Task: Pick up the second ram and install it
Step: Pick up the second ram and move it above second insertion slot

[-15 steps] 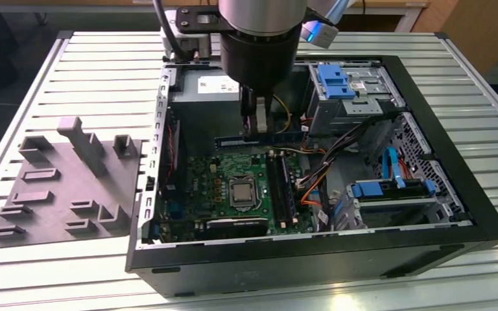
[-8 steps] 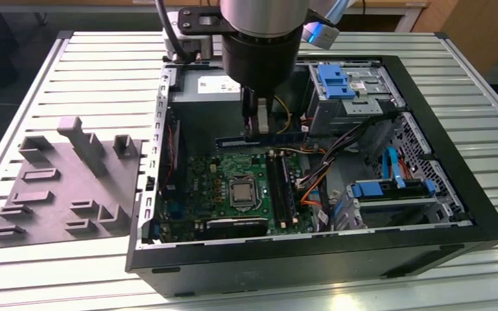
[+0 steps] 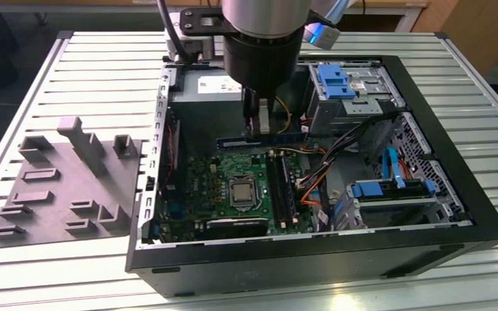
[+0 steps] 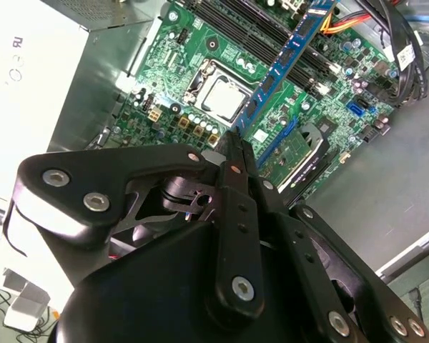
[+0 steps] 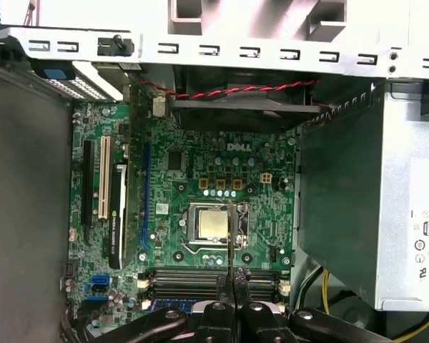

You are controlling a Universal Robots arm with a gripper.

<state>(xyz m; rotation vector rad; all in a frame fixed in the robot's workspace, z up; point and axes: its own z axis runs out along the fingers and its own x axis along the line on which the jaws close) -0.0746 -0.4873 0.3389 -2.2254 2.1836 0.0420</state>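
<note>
- My gripper [image 4: 237,146] was clamped shut on the second ram [image 4: 286,61];
- I held it above the motherboard [image 3: 205,184], inside the open computer case [image 3: 318,259]; the grey fixture plate [image 3: 59,188] lay beside the case.

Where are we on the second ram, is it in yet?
Picked up: the claw is shut on the second ram, clear of the grey fixture plate. In hand: it hangs above the motherboard. Left: seating it; it is not yet in the black slots.

Second ram [image 4: 289,61] blue with black chips; motherboard [image 5: 222,179] green; gripper [image 4: 233,141] black; fixture plate [image 3: 67,188] plain grey; worktop [image 3: 85,65] pale, ribbed; drive caddies [image 3: 336,81] blue; computer case [image 3: 318,259] black.
</note>
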